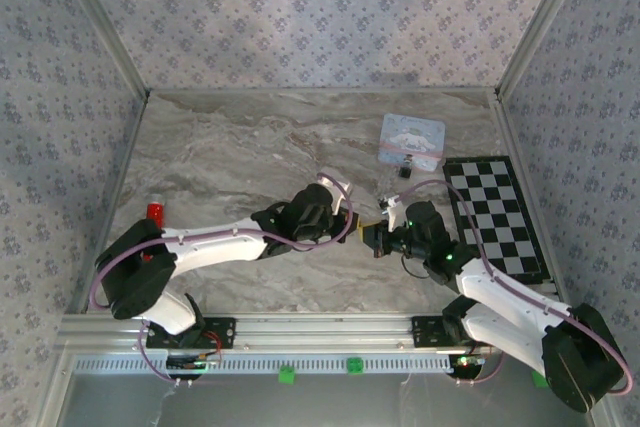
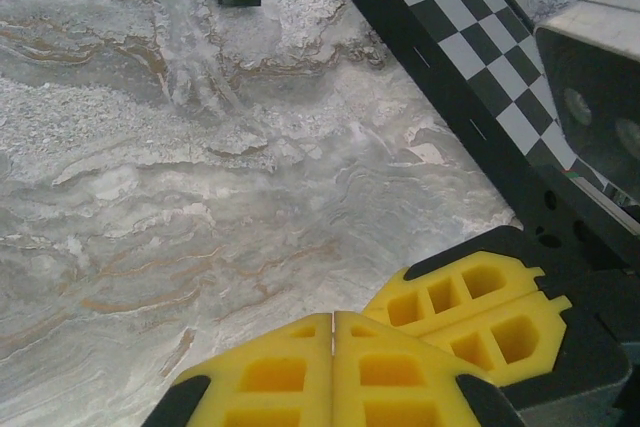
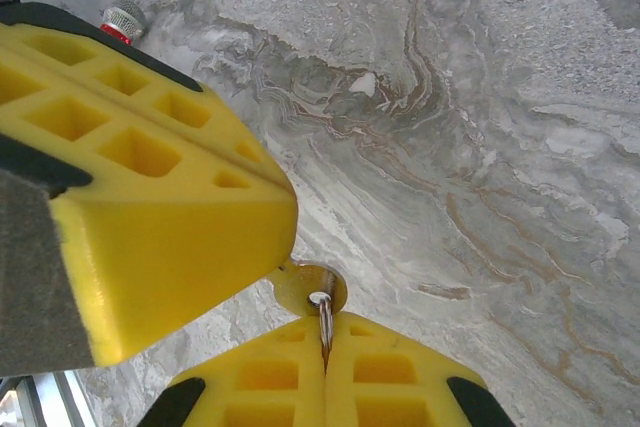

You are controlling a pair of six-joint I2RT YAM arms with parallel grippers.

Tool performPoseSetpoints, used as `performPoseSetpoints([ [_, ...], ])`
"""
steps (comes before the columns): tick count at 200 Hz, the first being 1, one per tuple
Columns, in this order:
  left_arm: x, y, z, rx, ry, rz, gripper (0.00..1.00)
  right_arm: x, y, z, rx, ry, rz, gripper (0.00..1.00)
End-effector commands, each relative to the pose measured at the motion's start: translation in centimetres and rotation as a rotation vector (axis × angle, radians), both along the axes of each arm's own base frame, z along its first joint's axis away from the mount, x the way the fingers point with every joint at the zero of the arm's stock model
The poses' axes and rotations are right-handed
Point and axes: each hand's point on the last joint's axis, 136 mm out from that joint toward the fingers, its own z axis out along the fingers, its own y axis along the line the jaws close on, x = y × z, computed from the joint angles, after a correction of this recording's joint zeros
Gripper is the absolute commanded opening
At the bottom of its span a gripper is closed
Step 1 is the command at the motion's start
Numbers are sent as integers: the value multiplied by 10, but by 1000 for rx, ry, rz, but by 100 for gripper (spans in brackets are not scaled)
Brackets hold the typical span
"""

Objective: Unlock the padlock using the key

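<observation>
Both sets of jaws are pressed together, meeting tip to tip just below the middle of the overhead frame. The right gripper (image 3: 326, 339), at the bottom edge of its own wrist view, has its yellow fingers closed on the key (image 3: 306, 290). The thin silver key ring runs down into the seam between them, and the round brass head sticks out above. The left gripper (image 2: 333, 325) has its yellow fingers nearly shut, with a thin gap between them. In the right wrist view its tip comes in from the left and sits right over the brass head. I cannot tell whether it actually pinches the head or only touches it.

Under both grippers lies the grey marbled table (image 1: 230, 157). Right of them, along the right edge of the overhead frame, a black-and-white checkered board (image 1: 497, 217) lies flat.

Farther back, above and slightly right of the grippers, the padlock (image 1: 405, 173) stands apart from them, a small dark block. It sits just at the near edge of the pale-blue cartoon tin (image 1: 412, 140), touching it or nearly so. Off at the left side of the overhead frame, beside the left arm's elbow, is a red stick (image 1: 155, 210). Patterned walls (image 1: 300, 7) close the table in at the top of the frame.
</observation>
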Motion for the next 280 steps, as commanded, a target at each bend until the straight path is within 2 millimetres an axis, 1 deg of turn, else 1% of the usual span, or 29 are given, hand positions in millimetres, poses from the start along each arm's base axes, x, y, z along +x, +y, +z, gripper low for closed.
performPoseSetpoints([
  [1,7,-2,7,1,-16,33,0,0,-4,-3,-19,-15,-17,0],
  [12,9,-1,10,-12,-10,57,0,2,-6,-1,-2,-9,-30,0],
  [39,19,4,22,-58,-9,123,0,5,-8,5,106,20,-50,0],
  [48,23,8,26,-86,-5,146,0,8,-10,8,132,33,-69,13],
  [57,27,14,30,-122,2,174,0,12,-13,13,158,43,-97,20],
  [88,43,36,36,-289,81,267,0,21,-17,52,322,24,-155,35],
  [96,45,39,40,-321,99,287,0,23,-18,60,367,19,-173,37],
  [101,46,41,42,-334,108,296,0,24,-18,69,411,10,-178,38],
  [110,48,42,48,-363,120,305,0,24,-17,76,458,16,-180,40],
  [133,51,41,57,-406,168,305,0,23,-15,90,531,32,-178,41],
  [142,50,38,62,-429,171,292,0,23,-14,96,550,26,-178,42],
  [157,49,33,68,-462,183,270,0,23,-13,100,564,25,-171,46],
  [193,41,22,87,-556,200,191,0,23,-7,99,573,43,-159,47],
  [206,36,17,95,-584,201,153,0,23,-6,99,581,47,-154,47],
  [221,24,9,108,-600,180,82,0,22,-3,100,587,47,-134,47],
  [235,13,4,114,-584,159,40,0,18,4,112,588,30,-75,49],
  [261,5,9,124,-616,126,19,0,10,12,135,604,-5,11,50],
  [271,4,12,127,-622,112,17,0,6,15,138,606,-15,38,50],
  [280,3,14,129,-620,101,12,0,3,18,137,597,-17,58,50],
])
